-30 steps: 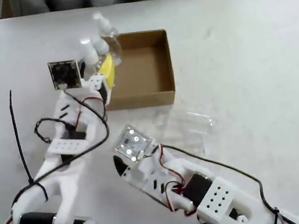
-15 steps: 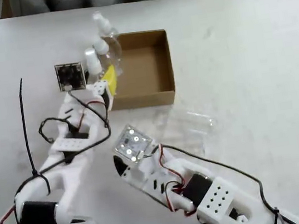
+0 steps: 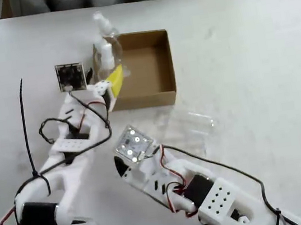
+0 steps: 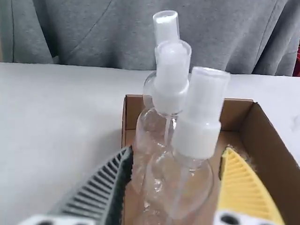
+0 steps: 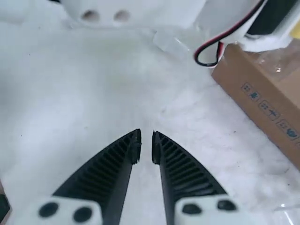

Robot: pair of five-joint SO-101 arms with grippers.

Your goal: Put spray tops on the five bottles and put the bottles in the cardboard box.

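My left gripper [image 3: 107, 80] is open around a clear bottle [image 3: 105, 60] with a white spray top, let go at the left wall of the cardboard box [image 3: 148, 98]. In the left wrist view the bottle [image 4: 197, 140] stands between the grey and yellow fingers of the left gripper [image 4: 177, 154]. Two more capped bottles [image 4: 164, 93] stand close behind it in the box's corner [image 4: 262, 136]. My right gripper [image 5: 144, 146] is shut with nothing in it, low over the table in front of the box [image 5: 262, 93].
A crumpled clear plastic bag [image 3: 192, 123] lies on the table just in front of the box, beside the right arm [image 3: 165, 172]. Open white table stretches to the right of the box. A person in grey sits behind the table.
My left gripper has opened and let go of the bottle at the box's left wall. The right arm has not moved.
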